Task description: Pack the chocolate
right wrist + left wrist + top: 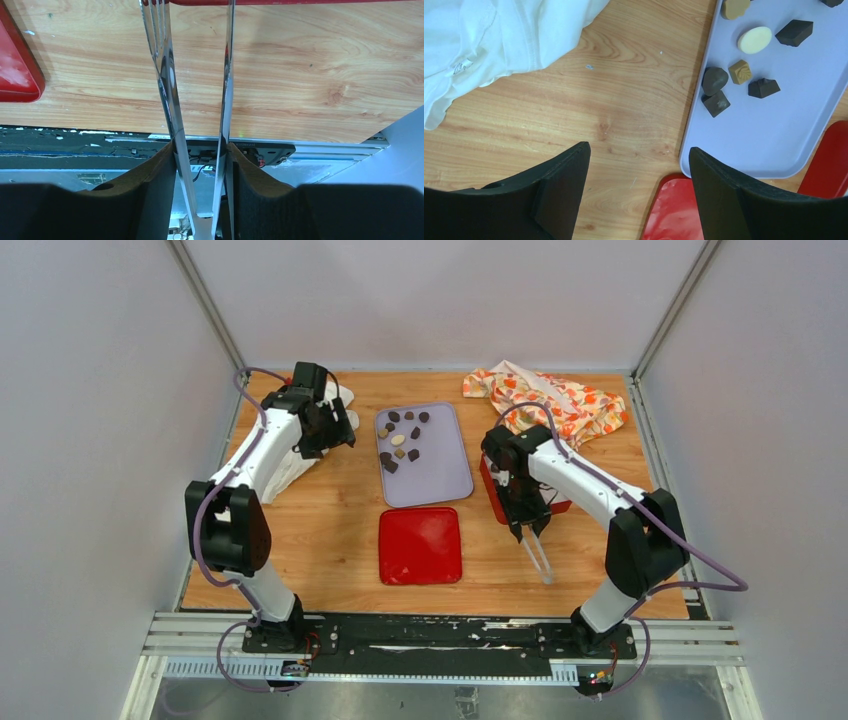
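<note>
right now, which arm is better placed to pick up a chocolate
Right, probably: the right gripper is shut on the tongs. The left gripper is open and empty, though nearer the chocolate on the lavender tray.

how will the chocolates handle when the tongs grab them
The chocolates look small and rigid, so probably light and easy to lift. Their smooth, angled faces may slip between the thin shiny tongs. The rounded ones might skid on the smooth tray if nudged.
</note>
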You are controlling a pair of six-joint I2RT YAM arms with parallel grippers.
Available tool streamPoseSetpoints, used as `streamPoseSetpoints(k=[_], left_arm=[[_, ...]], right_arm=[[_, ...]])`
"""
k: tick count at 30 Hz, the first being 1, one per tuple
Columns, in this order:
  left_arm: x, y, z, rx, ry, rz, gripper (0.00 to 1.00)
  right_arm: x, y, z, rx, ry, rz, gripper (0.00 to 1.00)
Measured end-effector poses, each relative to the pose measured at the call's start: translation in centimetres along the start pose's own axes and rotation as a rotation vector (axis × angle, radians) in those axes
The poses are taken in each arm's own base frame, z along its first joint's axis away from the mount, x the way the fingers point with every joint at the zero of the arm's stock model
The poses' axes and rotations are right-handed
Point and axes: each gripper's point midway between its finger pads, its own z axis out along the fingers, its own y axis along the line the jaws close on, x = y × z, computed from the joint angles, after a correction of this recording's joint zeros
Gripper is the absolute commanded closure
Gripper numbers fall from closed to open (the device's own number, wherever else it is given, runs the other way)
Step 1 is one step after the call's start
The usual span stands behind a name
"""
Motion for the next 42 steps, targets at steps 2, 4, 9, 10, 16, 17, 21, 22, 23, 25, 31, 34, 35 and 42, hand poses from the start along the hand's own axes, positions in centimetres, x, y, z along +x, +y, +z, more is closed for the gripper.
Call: streamPoseSetpoints(k=[2,4,9,10,16,17,21,22,23,25,31,34,35,42], left_arm=[[0.0,0.0,0.1,-0.001,0.002,0.0,0.23],[0.1,0.0,0.2,-0.002,0.005,0.0,0.23],[0.1,0.0,0.3,-0.004,0.008,0.001,0.23],[0.1,0.0,0.3,-0.004,0.008,0.0,0.23],[-0.1,-0.1,0.2,0.0,0.001,0.0,0.23],[-0.2,-0.1,0.2,0.001,-0.001,0.0,0.23],[-0.3,-0.2,0.3,0.0,0.0,0.0,0.23],[-0.2,-0.2,0.4,-0.001,0.002,0.0,0.23],[-0.2,-0.1,0.4,-0.001,0.003,0.0,0.23],[-0.2,-0.1,0.5,-0.002,0.004,0.0,0.23],[-0.2,-0.1,0.5,-0.003,0.005,0.0,0.23],[-0.2,-0.1,0.5,-0.003,0.005,0.0,0.23],[-0.2,-0.1,0.5,-0.003,0.006,0.0,0.23],[-0.2,-0.1,0.5,-0.007,0.003,0.001,0.23]], right_arm=[[-0.1,0.0,0.0,0.0,-0.001,-0.001,0.58],[-0.1,0.0,-0.1,0.0,-0.001,-0.003,0.57],[-0.1,-0.1,0.1,0.009,0.005,-0.012,0.56],[-0.2,-0.2,0.1,0.01,0.006,-0.013,0.56],[-0.2,-0.3,0.2,0.02,0.007,-0.019,0.56],[-0.2,-0.3,0.2,0.02,0.007,-0.02,0.56],[-0.2,-0.4,0.1,0.024,0.005,-0.021,0.65],[-0.3,-0.4,0.0,0.027,0.003,-0.02,0.67],[-0.4,-0.5,-0.1,0.028,0.0,-0.021,0.71],[-0.9,-0.6,-1.0,0.033,-0.023,-0.019,0.77],[-4.7,-0.6,-5.6,0.025,-0.191,-0.01,0.85],[-6.2,-0.4,-7.4,0.014,-0.246,-0.018,0.88],[-6.6,-0.4,-7.7,0.012,-0.252,-0.022,0.89],[-11.6,1.9,-8.6,-0.01,-0.269,-0.078,0.86]])
